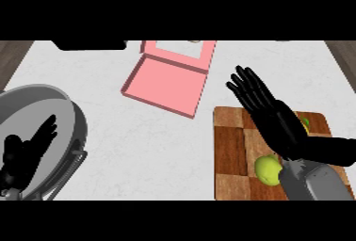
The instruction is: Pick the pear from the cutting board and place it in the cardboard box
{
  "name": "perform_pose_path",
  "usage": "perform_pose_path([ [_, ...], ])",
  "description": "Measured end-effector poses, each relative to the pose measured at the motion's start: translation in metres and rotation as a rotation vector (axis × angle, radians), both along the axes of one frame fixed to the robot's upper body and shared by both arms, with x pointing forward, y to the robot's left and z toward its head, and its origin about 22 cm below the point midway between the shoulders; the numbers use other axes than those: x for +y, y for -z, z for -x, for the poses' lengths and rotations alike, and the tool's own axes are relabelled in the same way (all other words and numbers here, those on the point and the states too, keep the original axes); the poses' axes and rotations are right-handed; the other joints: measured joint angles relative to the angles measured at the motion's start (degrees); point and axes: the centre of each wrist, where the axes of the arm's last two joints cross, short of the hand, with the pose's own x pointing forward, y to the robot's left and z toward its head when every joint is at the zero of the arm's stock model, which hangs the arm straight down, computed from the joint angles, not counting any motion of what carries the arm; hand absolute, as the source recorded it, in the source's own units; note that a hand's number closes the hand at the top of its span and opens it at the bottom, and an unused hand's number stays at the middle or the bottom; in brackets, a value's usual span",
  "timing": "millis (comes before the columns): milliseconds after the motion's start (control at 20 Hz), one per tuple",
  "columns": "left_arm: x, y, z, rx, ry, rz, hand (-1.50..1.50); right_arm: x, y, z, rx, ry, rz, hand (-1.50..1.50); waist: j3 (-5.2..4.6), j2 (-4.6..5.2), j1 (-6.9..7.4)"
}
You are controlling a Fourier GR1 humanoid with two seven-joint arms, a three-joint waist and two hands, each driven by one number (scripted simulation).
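The robot's right hand (268,110) hovered over the cutting board (233,150), fingers straight and spread apart, holding nothing, tips aimed up-left toward the far side of the counter (139,136). The pear (268,169) lay on the board just behind the palm, near the wrist and partly hidden by the forearm, so the hand looked to have overshot it; any grab would prob. call for a pull-back toward the body and a curl down. A second yellow-green patch showed at the hand's right edge, too hidden to identify. The pear's long axis appeared to run roughly along the forearm, but w/ so much covered that could not be told for sure.

The pink box (167,87), open w/ lid tipped back, stood well beyond the fingertips to their left, apart from the board. It looked pink, not cardboard brown.

The left hand (24,153) rested far off to the left, fingers relaxed and up, over a grey pan (42,101); the right was plainly the nearer one. A dark object (90,44) sat at the counter's far edge. Counter between board and box lay white and flat.
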Motion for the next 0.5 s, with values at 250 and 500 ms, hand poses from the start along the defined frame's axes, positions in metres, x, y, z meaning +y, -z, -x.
perform_pose_path([
  [250,-0.009,-0.013,-0.007,-0.112,-0.001,-0.039,0.0,-0.057,0.018,-0.014,0.138,0.418,0.037,-1.5,-0.56,-0.19,-0.65],
  [500,-0.015,-0.021,-0.013,-0.201,-0.004,-0.051,0.0,-0.136,0.062,0.004,0.423,0.917,0.311,-1.5,-1.39,0.67,-2.33],
])
